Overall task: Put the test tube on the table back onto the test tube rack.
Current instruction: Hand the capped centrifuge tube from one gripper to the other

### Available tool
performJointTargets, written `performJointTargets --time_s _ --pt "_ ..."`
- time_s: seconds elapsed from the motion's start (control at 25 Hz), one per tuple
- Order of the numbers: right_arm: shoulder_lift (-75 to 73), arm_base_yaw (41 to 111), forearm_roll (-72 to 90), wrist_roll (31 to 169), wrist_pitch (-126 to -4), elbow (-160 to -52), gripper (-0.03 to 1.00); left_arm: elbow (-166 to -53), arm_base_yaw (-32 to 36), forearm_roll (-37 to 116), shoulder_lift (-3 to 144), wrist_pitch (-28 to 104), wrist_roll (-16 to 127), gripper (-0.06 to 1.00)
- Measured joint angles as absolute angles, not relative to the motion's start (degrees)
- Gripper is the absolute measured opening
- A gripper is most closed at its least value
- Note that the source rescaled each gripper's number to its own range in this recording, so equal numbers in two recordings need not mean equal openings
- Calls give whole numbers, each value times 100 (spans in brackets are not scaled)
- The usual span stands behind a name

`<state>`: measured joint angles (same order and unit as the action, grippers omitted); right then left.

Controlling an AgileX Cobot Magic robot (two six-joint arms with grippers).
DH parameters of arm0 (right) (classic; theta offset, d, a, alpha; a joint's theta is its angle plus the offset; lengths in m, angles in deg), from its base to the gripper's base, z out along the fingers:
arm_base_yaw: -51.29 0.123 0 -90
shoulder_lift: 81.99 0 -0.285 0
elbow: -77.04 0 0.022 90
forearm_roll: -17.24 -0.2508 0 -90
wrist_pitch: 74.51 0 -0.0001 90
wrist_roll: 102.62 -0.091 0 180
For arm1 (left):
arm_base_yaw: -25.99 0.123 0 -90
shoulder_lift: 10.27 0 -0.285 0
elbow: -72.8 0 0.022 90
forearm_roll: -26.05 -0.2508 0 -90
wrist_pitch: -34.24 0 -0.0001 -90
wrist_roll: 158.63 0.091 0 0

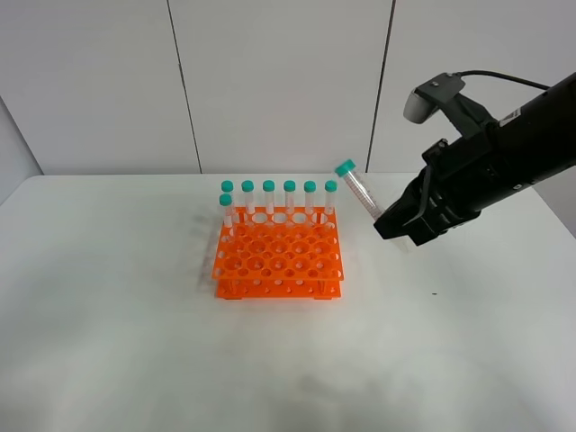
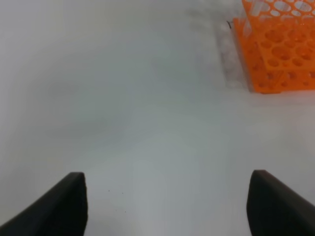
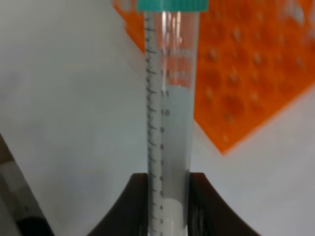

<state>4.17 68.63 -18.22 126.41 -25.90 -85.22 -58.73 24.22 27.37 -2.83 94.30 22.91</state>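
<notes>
Table (image 1: 135, 315): broad white matte top, smooth and bare-looking, rounded corners at the back. Pale panelled wall (image 1: 279, 81) behind it.

Test tube rack (image 1: 279, 256): bright orange plastic, square, two tiers, top deck a grid of round holes. Stands a little left of centre in the high view. Seven other tubes (image 1: 268, 200) stand upright in it, all clear with teal caps: six along the back row, one in the next row at the left end.

Test tube (image 1: 358, 192): slim clear plastic, black graduation marks up one side in the right wrist view (image 3: 170, 98), ribbed teal screw cap (image 1: 345, 167). It is off the table, held in the air just right of the rack's back right corner. Tilted, cap toward the upper left, lower end sticking out below the claw.

Right claw (image 1: 396, 225): black, on a thick black arm coming in from the upper right. Its dark fingers (image 3: 199, 196) are pressed in on the tube's lower part from both sides, pinching it (image 3: 167, 206). The orange rack (image 3: 236, 73) lies blurred beyond the tube.

Left claw (image 2: 167, 201): outside the high view. In its wrist view, two dark fingertips (image 2: 69, 201) spread wide, nothing between them but white tabletop. A corner of the rack (image 2: 275, 54) lies well apart from it.
</notes>
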Motion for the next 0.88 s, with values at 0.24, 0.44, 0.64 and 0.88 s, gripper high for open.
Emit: performJointTargets --time_s 0.24,0.44,0.64,0.88 --pt "417 6863 -2065 13051 -2624 -8522 1 -5873 2422 2737 -283 9430 2291 95" --pt "417 6863 -2082 13041 -2624 -8522 1 -5873 2422 2737 -283 9425 2291 95" --pt "417 6863 -2082 13034 -2675 -8522 1 -6076 2422 2696 -205 9318 2291 95" --pt "417 6863 -2089 13034 -2788 -8522 1 -6899 2422 2696 1037 9176 2291 95"
